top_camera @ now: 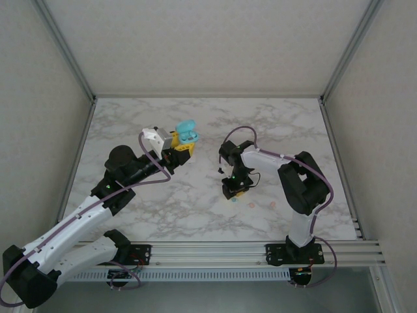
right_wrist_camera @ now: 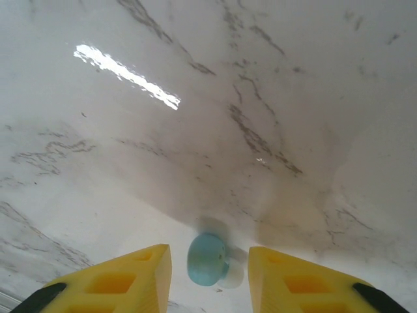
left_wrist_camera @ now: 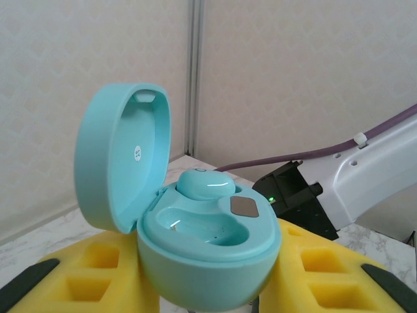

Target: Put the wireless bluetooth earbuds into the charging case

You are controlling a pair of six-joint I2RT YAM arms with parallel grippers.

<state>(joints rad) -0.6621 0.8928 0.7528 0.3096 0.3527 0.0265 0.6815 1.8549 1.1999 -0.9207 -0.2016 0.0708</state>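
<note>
From above, we see the left gripper point(top_camera: 182, 145) raised over the marble table point(top_camera: 130, 117), its yellow fingers clamped on a teal charging case point(top_camera: 187, 134) with the lid swung open; the right gripper point(top_camera: 234, 190) points down at the table right of centre, with a loose teal earbud point(top_camera: 233, 197) at its tip and two tiny pink earbuds point(top_camera: 251, 203) lying on the marble just to its right.

In the left wrist view, we find the left gripper point(left_wrist_camera: 208, 287) pinching the charging case point(left_wrist_camera: 208, 248) by its lower shell; the lid stands upright on the left; a seated teal earbud point(left_wrist_camera: 205, 184) fills the rear well, and the front well is bare; the right arm point(left_wrist_camera: 365, 169) shows behind.

In the right wrist view, we see the right gripper point(right_wrist_camera: 210, 261) with its fingers point(right_wrist_camera: 130, 277) spread; the loose teal earbud point(right_wrist_camera: 206, 259) lies on the table point(right_wrist_camera: 195, 98) between them, a gap on each side, touching neither.
</note>
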